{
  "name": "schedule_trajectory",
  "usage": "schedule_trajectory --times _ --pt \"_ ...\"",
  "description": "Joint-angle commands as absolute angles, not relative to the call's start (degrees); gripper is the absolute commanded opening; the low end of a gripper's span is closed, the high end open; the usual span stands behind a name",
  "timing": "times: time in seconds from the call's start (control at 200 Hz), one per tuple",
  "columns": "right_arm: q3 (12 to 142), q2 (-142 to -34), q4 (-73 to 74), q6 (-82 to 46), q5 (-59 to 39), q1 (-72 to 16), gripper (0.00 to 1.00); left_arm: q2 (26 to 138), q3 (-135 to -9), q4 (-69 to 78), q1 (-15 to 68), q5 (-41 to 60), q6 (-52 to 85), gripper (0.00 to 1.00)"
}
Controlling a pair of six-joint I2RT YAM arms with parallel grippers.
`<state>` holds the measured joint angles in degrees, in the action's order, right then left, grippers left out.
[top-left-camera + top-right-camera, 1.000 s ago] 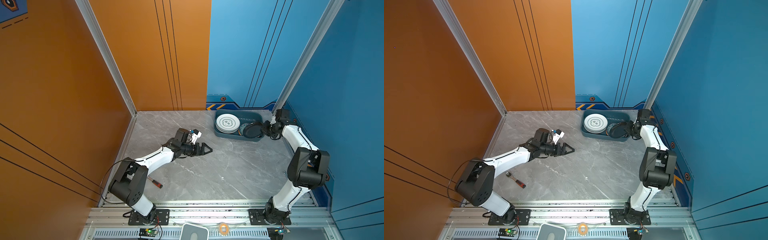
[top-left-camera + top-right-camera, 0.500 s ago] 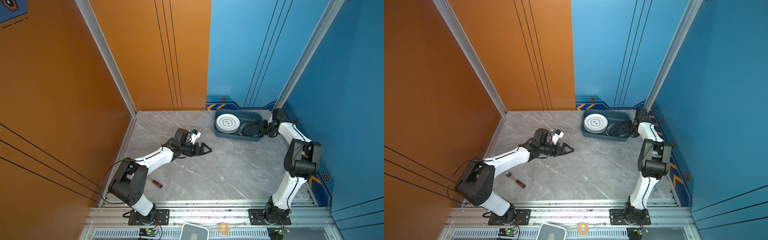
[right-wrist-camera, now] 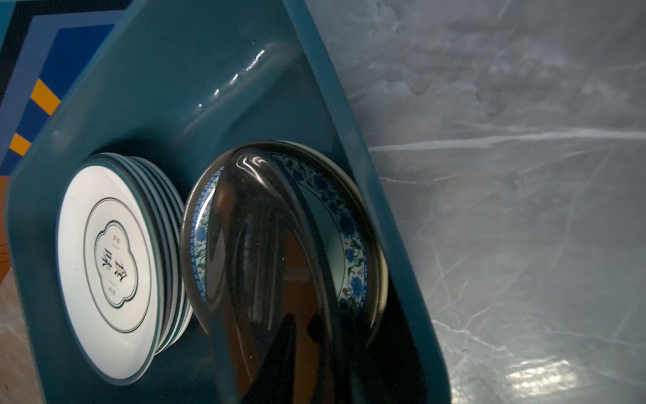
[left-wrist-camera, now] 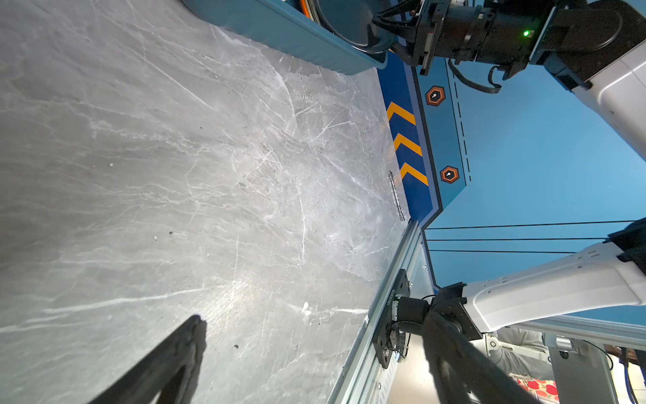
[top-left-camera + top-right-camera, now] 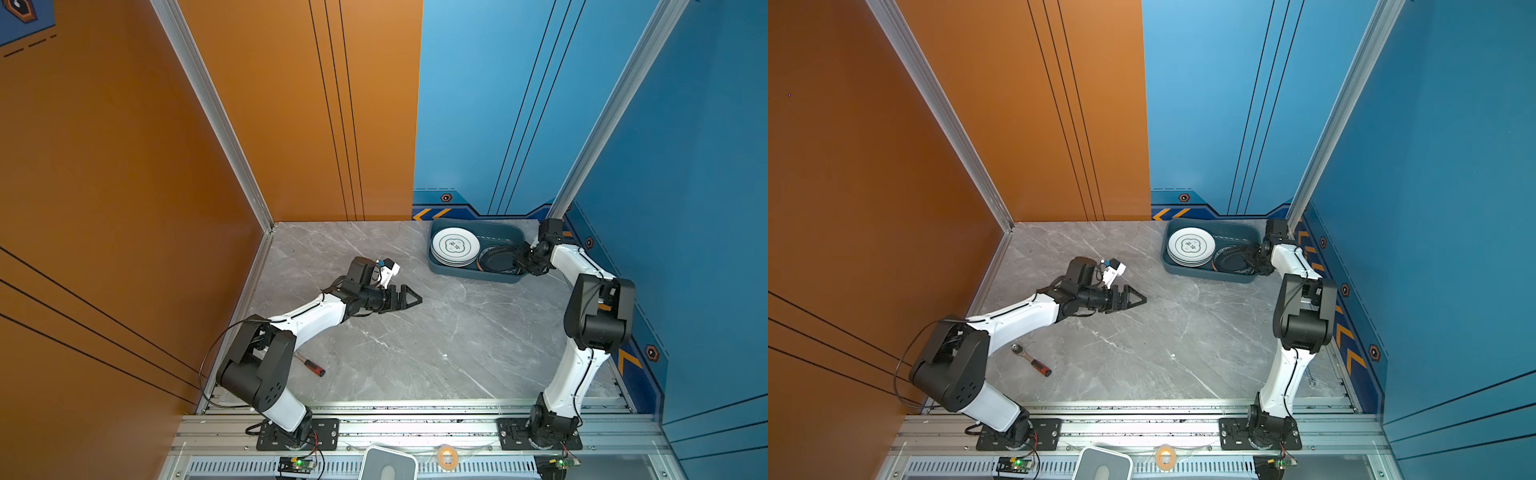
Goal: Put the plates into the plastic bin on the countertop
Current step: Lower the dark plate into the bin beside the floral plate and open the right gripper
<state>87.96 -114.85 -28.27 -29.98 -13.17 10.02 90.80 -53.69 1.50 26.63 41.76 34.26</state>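
Closest to front rail point(image 5: 415, 409), shows red-handled screwdriver point(image 5: 309, 366) lying flat on countertop point(image 5: 457, 340). Further in, has left gripper point(image 5: 409, 298) low over bare marble, jaws spread wide, nothing between them. At far right corner, finds plastic bin point(image 5: 473, 276) sitting on countertop. Holds stack of white plates point(image 5: 454, 247) in left half, black plate point(image 5: 498, 262) over blue-flowered plate point(image 3: 349, 227) in right half. Puts right gripper point(image 5: 521, 259) at black plate's rim; cannot tell if pinching it or loose.

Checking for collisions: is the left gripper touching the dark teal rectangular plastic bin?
Apart. In both top views, bare grey marble countertop lies between the left gripper and the bin.
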Motion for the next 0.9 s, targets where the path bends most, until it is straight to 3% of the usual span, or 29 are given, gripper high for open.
schedule_trajectory --times 0.0,0.896 --pt "87.81 -115.66 -30.40 -29.80 -10.84 9.49 0.31 91.05 -53.21 1.49 26.15 41.76 33.66 0.98" --pt "89.39 -110.04 -38.04 -24.21 5.84 5.07 0.54 89.68 -52.23 0.70 25.86 40.63 33.40 0.98"
